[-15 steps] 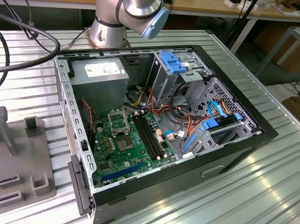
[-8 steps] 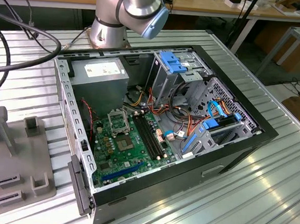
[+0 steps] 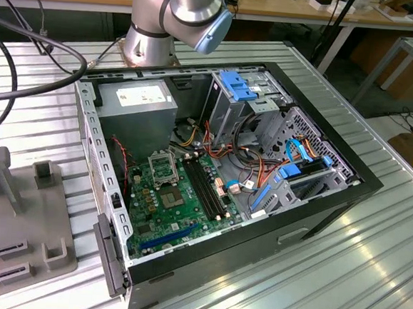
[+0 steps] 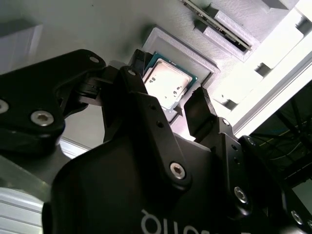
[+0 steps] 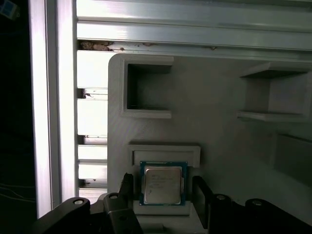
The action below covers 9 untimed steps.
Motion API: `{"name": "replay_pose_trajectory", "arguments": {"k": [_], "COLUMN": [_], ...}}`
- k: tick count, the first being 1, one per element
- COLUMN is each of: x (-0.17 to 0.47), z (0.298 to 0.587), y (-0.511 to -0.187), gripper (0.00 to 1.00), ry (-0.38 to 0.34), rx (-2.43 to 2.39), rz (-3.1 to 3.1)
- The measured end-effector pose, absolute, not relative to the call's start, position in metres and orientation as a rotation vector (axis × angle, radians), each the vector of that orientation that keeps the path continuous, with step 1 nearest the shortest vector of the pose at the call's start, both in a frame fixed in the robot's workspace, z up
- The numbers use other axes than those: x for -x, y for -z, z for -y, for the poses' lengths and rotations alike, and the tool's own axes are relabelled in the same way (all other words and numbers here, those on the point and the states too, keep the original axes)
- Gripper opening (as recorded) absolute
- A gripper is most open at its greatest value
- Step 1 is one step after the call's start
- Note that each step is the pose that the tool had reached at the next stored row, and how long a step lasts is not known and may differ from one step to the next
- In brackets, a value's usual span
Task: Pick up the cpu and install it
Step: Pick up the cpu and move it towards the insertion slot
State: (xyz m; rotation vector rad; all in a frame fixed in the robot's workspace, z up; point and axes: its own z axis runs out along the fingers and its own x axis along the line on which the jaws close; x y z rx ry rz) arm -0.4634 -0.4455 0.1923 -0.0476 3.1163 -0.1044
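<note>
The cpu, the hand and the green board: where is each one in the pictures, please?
cpu (image 5: 162, 183), first wrist view, middle of its metal top.
hand (image 4: 166, 75), second wrist view, midway between its fingertips.
green board (image 3: 145, 210), exterior view, bare green part.

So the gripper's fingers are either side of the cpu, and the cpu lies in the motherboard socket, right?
Not quite. The cpu lies in a recess of the grey holder, not the socket, as the first wrist view shows. The gripper has its fingers either side of it.
</note>
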Motion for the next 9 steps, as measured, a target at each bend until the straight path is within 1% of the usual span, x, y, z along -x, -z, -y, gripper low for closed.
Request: {"name": "replay_pose_trajectory", "arguments": {"k": [9], "x": [0.4609], "z": [0.445], "y": [-0.1923], "gripper": [0.6], "ry": [0.104], "rx": [0.048], "rz": [-3.116]}}
